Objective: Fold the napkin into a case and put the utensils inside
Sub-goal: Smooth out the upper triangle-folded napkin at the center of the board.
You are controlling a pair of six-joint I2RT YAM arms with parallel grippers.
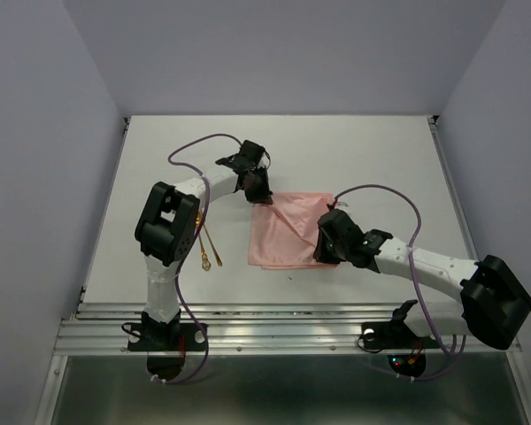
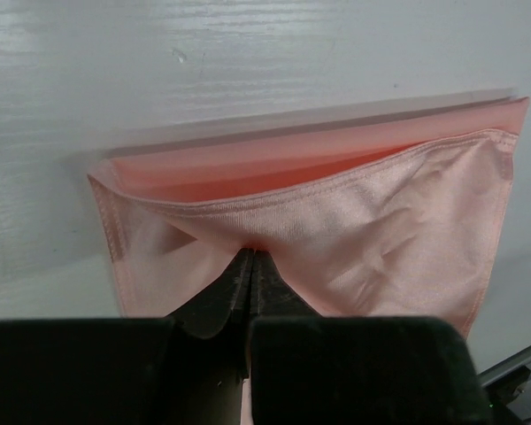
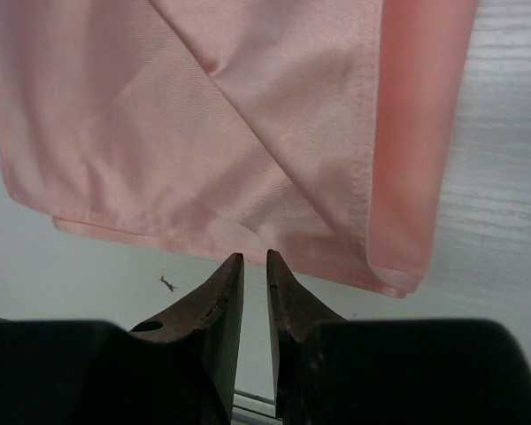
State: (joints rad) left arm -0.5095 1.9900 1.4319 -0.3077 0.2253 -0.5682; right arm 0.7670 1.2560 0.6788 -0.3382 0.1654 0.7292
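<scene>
At the napkin's (image 1: 288, 232) far left corner, your left gripper (image 2: 250, 257) is clamped on the top layer's edge (fingertips pressed together through the cloth). At its near right corner, your right gripper (image 3: 253, 263) shows a narrow gap, holding nothing I can see. Left of the napkin lie the utensils (image 1: 209, 248) on the table (image 1: 336, 150).

Bench (image 1: 336, 150): I see a white, faintly grained top.
Walls (image 1: 283, 53): plain pale lavender panels on three sides of my view.
Rail (image 1: 274, 332): ribbed aluminium strip along the near bench edge.
Mark (image 3: 167, 283): small dark speck on the bench.
</scene>
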